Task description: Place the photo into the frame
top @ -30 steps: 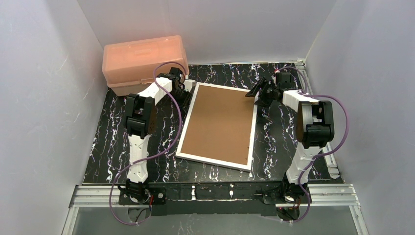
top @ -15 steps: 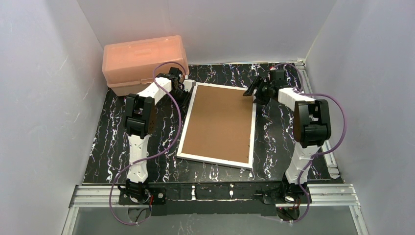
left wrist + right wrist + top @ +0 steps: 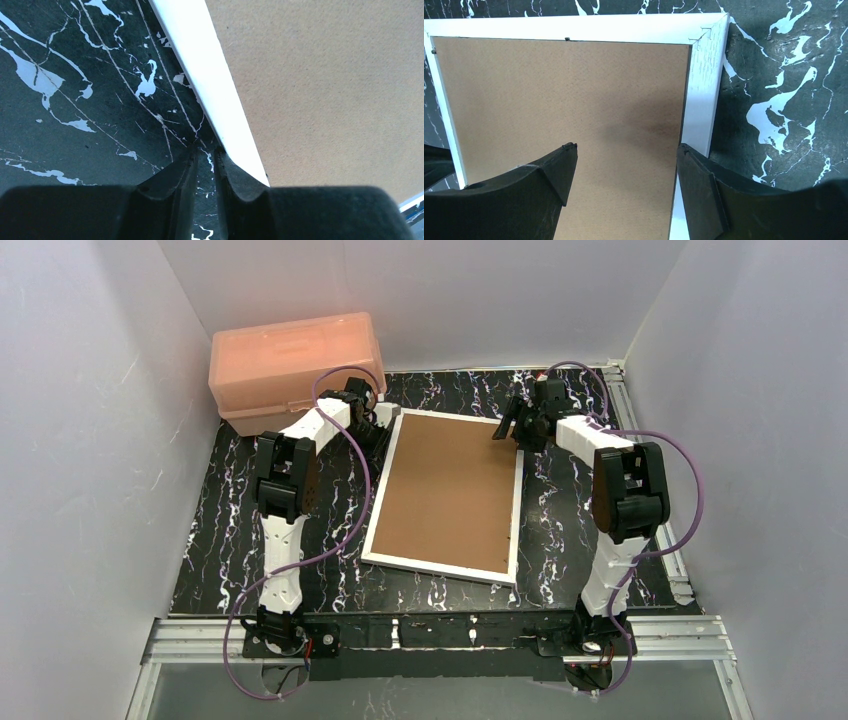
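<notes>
While the frame [image 3: 440,566] lies lengthwise near-to-far, the right end effector [image 3: 626,150] gapes empty over its far-right corner; the left end effector [image 3: 205,152], nearly closed and empty, sits alongside its left edge.

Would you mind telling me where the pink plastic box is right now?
In the top view, the pink plastic box sits in the far left corner, just beyond the left tool and to the left of the white frame.

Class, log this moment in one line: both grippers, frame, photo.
left gripper nearly shut, empty, beside frame edge | right gripper open over frame corner | backing board in frame | photo unseen
</notes>
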